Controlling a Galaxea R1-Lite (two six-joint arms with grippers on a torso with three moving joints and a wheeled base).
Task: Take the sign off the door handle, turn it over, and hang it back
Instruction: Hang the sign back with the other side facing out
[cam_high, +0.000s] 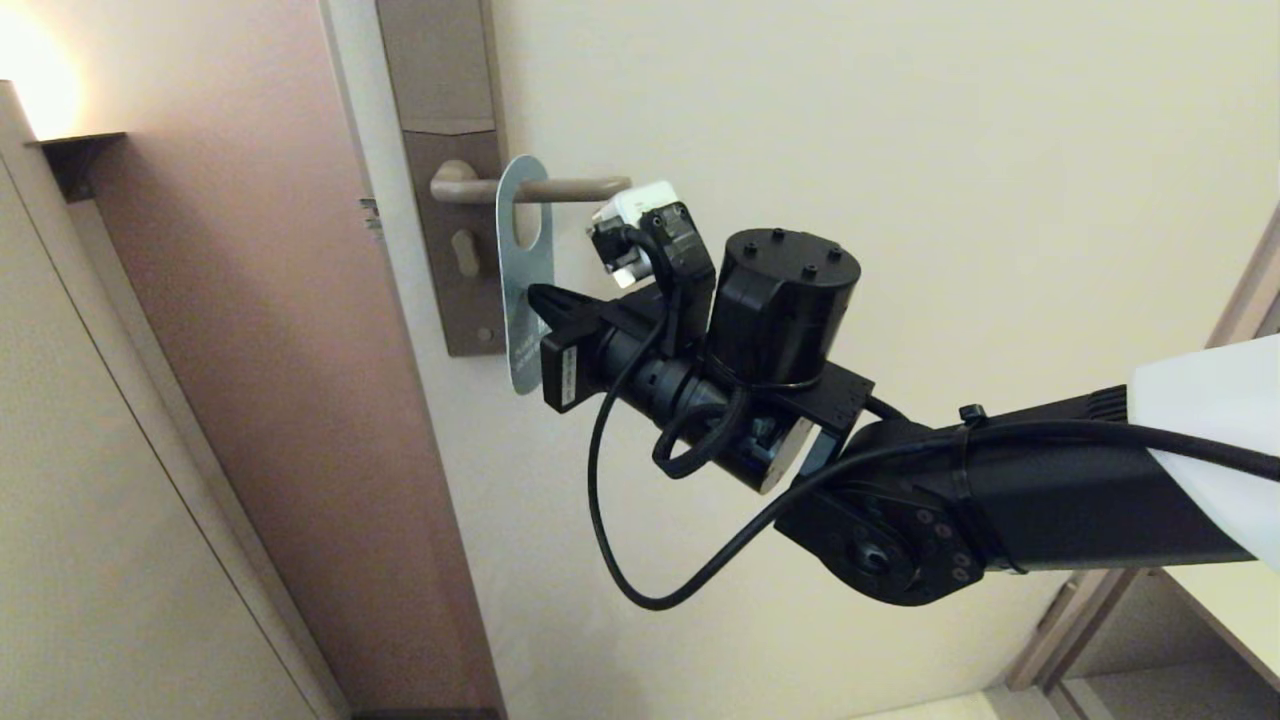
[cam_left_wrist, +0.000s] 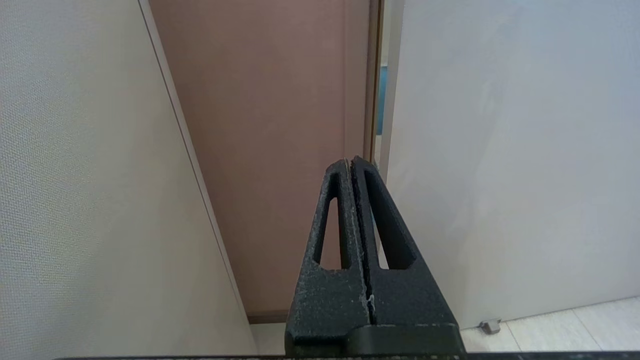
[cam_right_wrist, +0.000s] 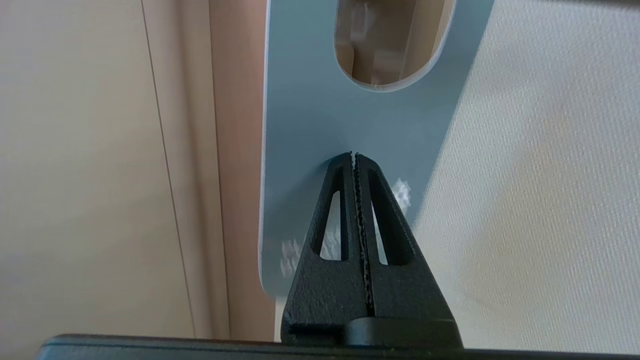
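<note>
Hanging on the door handle (cam_high: 560, 187), the sign (cam_high: 520, 290) meets the right tool (cam_high: 540, 298), fingers pressed together, empty; left tool (cam_left_wrist: 350, 162) likewise closed.

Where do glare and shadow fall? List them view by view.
Head view: a bright glow blows out the upper-left corner. Right wrist view: the sign casts a soft shadow on the door beside it, behind the right gripper. Left wrist view: flat light, no glare around the left gripper.
</note>
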